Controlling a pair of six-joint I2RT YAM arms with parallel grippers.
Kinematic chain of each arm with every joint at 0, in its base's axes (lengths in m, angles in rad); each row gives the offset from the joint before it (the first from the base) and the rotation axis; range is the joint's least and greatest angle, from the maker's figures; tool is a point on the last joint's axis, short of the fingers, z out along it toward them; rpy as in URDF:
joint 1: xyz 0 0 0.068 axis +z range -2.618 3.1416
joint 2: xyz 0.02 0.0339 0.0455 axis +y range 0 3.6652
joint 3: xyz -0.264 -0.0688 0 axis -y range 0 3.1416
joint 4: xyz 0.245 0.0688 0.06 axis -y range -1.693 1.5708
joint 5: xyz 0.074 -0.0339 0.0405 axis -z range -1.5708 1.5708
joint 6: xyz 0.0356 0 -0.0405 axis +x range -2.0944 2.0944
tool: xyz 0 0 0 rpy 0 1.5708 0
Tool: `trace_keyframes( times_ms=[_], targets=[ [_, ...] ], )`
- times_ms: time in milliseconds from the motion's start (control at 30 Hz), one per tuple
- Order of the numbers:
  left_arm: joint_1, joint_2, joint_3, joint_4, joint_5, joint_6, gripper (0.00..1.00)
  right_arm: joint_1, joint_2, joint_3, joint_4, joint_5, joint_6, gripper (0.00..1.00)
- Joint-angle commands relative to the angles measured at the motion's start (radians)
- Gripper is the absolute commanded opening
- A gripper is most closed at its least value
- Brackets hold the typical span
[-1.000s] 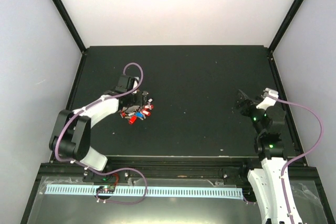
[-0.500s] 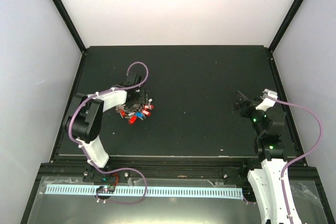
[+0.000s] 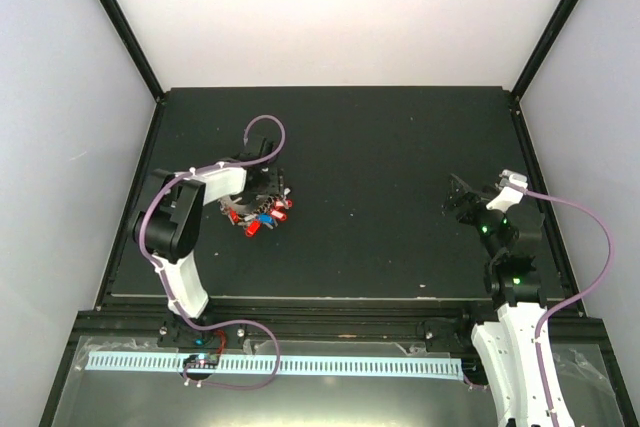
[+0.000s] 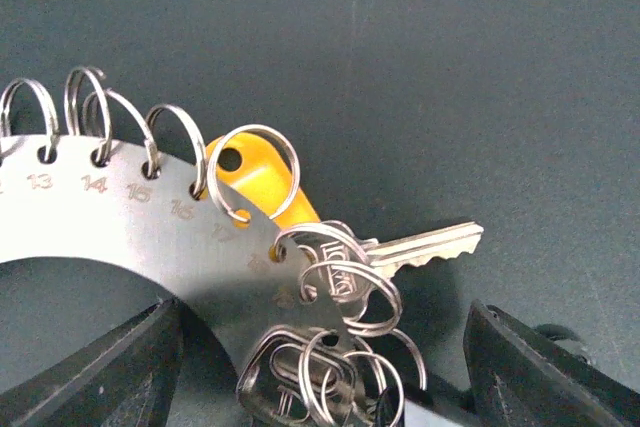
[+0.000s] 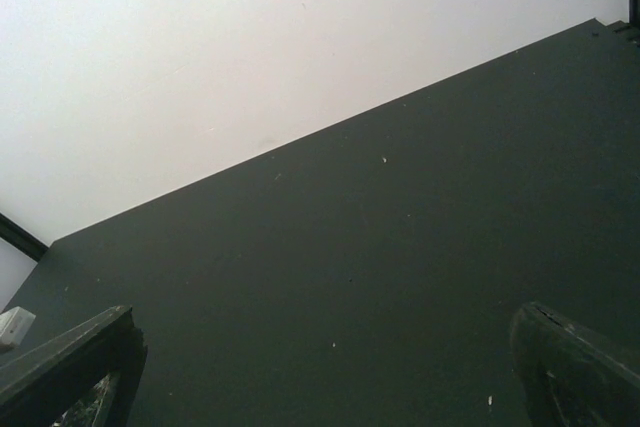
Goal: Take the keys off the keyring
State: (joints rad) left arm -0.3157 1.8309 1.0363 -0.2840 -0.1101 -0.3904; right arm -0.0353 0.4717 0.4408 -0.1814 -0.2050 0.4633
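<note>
The keys [image 3: 262, 215] lie as a small bunch with red and blue heads on the black table, left of centre. My left gripper [image 3: 264, 191] is right over their far side. In the left wrist view the keyring [image 4: 120, 222] is a flat silvery arc with numbered holes, each threaded by a small split ring [image 4: 256, 173]. An orange-headed key [image 4: 268, 187], a silver key [image 4: 425, 247] and a dark-headed key [image 4: 285, 387] hang from it. My left gripper [image 4: 320, 352] stands open, its fingers [image 4: 130, 357] either side of these keys. My right gripper [image 5: 325, 352] is open and empty.
The black table [image 3: 400, 147] is framed by black posts and pale walls. My right arm [image 3: 505, 237] stays near the table's right edge, its gripper [image 3: 462, 197] above bare tabletop. A white toothed strip [image 3: 280, 365] runs along the near rail.
The left arm's elbow has swung up and in towards the keys while its gripper stayed over the bunch, jaws narrowing a little. The right arm has not moved.
</note>
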Motion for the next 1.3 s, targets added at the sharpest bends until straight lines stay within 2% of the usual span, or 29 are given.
trace_keyframes(
  times_ms=[0,267,400,567,633,800,1033,1267],
  targets=[
    [-0.005,0.033,0.047,0.011,-0.012,-0.017,0.78,0.000,-0.011,-0.011,-0.006,-0.011,0.006,1.00],
    [-0.006,0.101,0.123,0.013,-0.030,0.000,0.76,-0.001,-0.004,-0.011,0.002,-0.024,0.015,1.00],
    [-0.006,0.146,0.163,0.015,0.002,0.024,0.67,-0.001,-0.006,-0.014,-0.002,-0.021,0.012,1.00],
    [-0.011,0.169,0.184,-0.003,0.017,0.048,0.49,0.000,-0.009,-0.017,-0.007,-0.016,0.012,1.00],
    [-0.022,0.161,0.170,0.011,0.035,0.072,0.47,-0.001,-0.008,-0.019,-0.006,-0.016,0.014,1.00],
    [-0.078,0.099,0.109,0.072,0.101,0.161,0.45,-0.001,-0.002,-0.019,0.007,-0.032,0.031,1.00],
    [-0.165,-0.073,-0.084,0.190,0.307,0.241,0.45,0.000,0.012,-0.021,0.019,-0.083,0.044,1.00],
    [-0.300,-0.245,-0.229,0.171,0.338,0.304,0.51,0.000,0.045,-0.037,0.052,-0.118,0.060,1.00]
  ],
)
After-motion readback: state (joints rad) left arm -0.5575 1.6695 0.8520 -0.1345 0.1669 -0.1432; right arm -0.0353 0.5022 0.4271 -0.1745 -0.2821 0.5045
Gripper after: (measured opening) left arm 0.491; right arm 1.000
